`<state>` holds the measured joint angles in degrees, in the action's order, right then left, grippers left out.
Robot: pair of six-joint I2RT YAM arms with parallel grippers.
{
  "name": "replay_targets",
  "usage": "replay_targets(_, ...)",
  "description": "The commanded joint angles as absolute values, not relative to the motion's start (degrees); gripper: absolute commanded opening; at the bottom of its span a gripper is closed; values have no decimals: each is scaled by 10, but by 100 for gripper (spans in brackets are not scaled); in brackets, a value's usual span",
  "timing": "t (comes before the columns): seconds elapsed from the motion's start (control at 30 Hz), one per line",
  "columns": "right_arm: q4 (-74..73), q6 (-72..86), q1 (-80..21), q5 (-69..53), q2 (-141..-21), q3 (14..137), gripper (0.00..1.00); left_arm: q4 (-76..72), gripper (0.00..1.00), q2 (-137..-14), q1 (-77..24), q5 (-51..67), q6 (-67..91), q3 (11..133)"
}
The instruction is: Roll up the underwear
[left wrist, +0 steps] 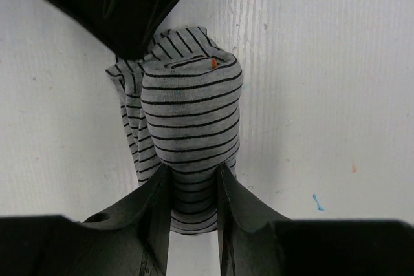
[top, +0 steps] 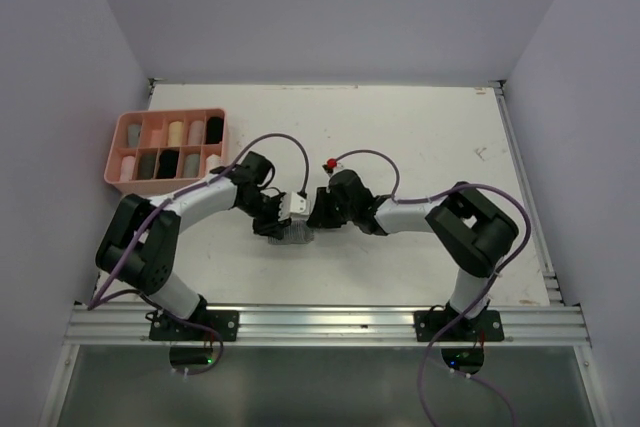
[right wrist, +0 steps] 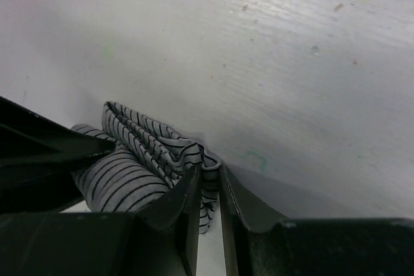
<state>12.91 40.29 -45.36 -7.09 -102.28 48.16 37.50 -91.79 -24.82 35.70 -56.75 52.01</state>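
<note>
Grey striped underwear (top: 290, 235) is in the middle of the table (top: 420, 137), right between the two arms. It's mostly rolled into a fat tube, with a loose flap hanging off one side. Left gripper (left wrist: 194, 176) is clamped on one end of the roll, fabric squeezed between both fingers. Right gripper (right wrist: 208, 174) is at a folded edge of the same piece, jaws nearly together. Pink tray (top: 118, 147) sits well off at the far left

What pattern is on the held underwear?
The underwear is grey with thin black stripes; left wrist view.
</note>
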Motion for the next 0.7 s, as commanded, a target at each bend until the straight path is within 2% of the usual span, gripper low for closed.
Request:
replay_targets(0.0, 163, 410, -454, -110, -1057, 501, 22, 328, 6, -908, -270, 260, -597, 493)
replay_targets(0.2, 192, 422, -454, -141, -1102, 505, 22, 337, 8, -924, -322, 235, -613, 490)
replay_targets(0.47, 224, 437, -427, -145, -1076, 473, 23, 421, 9, -1061, -334, 236, -637, 555)
replay_targets(0.67, 222, 432, -332, -111, -963, 425, 42, 480, 9, -1136, -338, 220, -635, 608)
